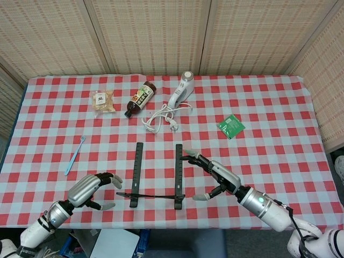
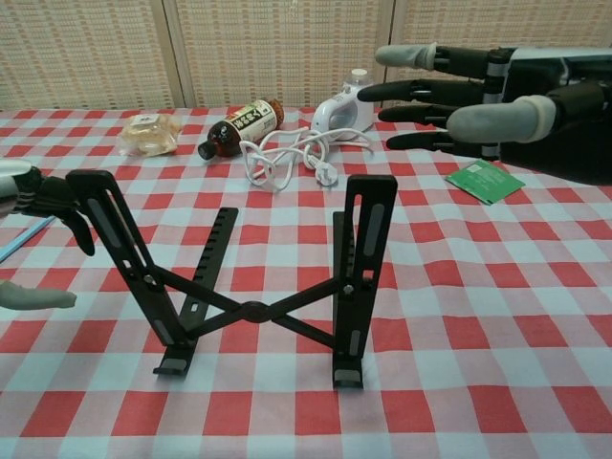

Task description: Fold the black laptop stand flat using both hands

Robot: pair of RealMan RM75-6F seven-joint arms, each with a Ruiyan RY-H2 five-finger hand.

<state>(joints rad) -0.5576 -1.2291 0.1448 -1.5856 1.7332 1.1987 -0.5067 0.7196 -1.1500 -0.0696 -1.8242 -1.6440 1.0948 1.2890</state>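
Note:
The black laptop stand (image 1: 178, 172) stands unfolded near the table's front edge, with its crossbars meeting at a pivot (image 2: 252, 312). Its left arm leans out to the left and its right arm stands upright. My left hand (image 1: 91, 189) hovers just left of the stand and holds nothing. Its dark fingers (image 2: 59, 198) curl loosely beside the top of the left arm, and I cannot tell if they touch it. My right hand (image 1: 216, 178) is open to the right of the right arm. In the chest view this right hand (image 2: 478, 91) is above and behind the upright, clear of it.
Behind the stand lie a brown bottle (image 1: 140, 99), a white appliance (image 1: 180, 91) with a coiled cord (image 1: 161, 117), and a snack packet (image 1: 102, 102). A blue toothbrush (image 1: 74, 155) lies at the left. A green sachet (image 1: 230, 126) lies at the right.

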